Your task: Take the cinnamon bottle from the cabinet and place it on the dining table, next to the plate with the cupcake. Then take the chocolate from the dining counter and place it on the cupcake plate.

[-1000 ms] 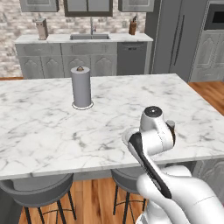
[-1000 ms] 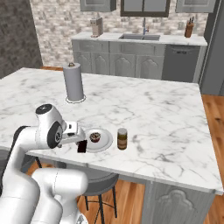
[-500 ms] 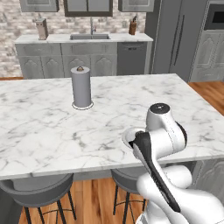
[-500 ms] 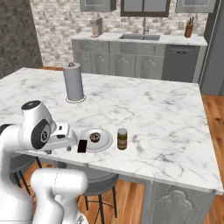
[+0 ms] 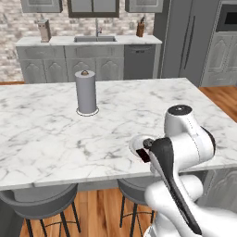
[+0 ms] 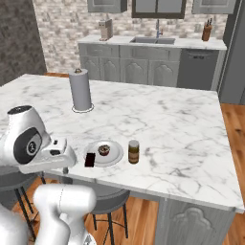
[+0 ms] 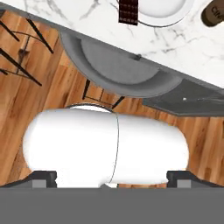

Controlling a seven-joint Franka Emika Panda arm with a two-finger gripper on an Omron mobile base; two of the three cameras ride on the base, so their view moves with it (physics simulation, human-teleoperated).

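The white plate (image 6: 111, 158) holds the cupcake (image 6: 104, 150) near the counter's front edge. A dark chocolate bar (image 6: 89, 159) lies at the plate's left rim, partly over it. The brown cinnamon bottle (image 6: 133, 151) stands upright just right of the plate. My gripper (image 6: 65, 168) hangs left of the plate, beyond the counter's edge, pointing down. In the hand view its fingertips (image 7: 43, 178) sit wide apart with nothing held, so it is open. That view also has the chocolate bar (image 7: 128, 11), the plate (image 7: 164, 13) and the cinnamon bottle (image 7: 214, 13) along its top. My arm leaves the plate (image 5: 137, 142) and chocolate bar (image 5: 143, 156) in full sight in the right view.
A grey paper towel roll (image 6: 80, 90) stands upright farther back on the marble counter (image 6: 177, 129). Grey stools (image 7: 127, 70) sit under the front edge, over wood floor. A sink and cabinets line the far wall.
My hand has drawn back from the plate toward the left, past the counter's front edge. The chocolate bar stays at the plate's rim; bottle and cupcake have not moved.
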